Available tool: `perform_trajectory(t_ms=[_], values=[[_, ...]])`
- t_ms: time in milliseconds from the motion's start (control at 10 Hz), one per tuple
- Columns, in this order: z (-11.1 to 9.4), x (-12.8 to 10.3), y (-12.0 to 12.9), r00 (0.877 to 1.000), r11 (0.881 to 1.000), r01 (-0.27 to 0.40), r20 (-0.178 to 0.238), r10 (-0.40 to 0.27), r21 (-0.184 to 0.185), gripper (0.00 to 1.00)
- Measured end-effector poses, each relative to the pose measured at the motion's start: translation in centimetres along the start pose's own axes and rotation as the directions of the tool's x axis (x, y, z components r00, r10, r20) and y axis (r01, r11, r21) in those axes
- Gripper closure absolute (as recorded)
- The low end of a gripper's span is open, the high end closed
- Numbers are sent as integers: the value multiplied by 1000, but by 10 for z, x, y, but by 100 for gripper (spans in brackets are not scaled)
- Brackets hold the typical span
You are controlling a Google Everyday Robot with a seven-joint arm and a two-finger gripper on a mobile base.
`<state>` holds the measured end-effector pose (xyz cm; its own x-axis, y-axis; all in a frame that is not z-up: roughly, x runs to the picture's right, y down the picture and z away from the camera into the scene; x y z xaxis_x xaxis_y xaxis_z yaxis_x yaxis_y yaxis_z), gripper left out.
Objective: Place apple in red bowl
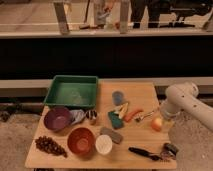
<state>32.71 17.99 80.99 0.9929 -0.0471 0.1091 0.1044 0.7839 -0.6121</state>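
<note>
while over table [142,92], tool [166,123] beside apple [157,124]

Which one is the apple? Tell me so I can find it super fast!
Look at the wooden table, then its right edge, where the robot's gripper hangs. Right beside it sits the apple: small, round, yellow-orange with a red blush. The carrot to its left is long and thin.
</note>
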Motion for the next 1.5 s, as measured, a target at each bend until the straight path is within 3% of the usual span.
perform_trajectory(t_ms=[1500], values=[[26, 3, -15, 1000, 999, 17, 19, -16, -31, 21]])
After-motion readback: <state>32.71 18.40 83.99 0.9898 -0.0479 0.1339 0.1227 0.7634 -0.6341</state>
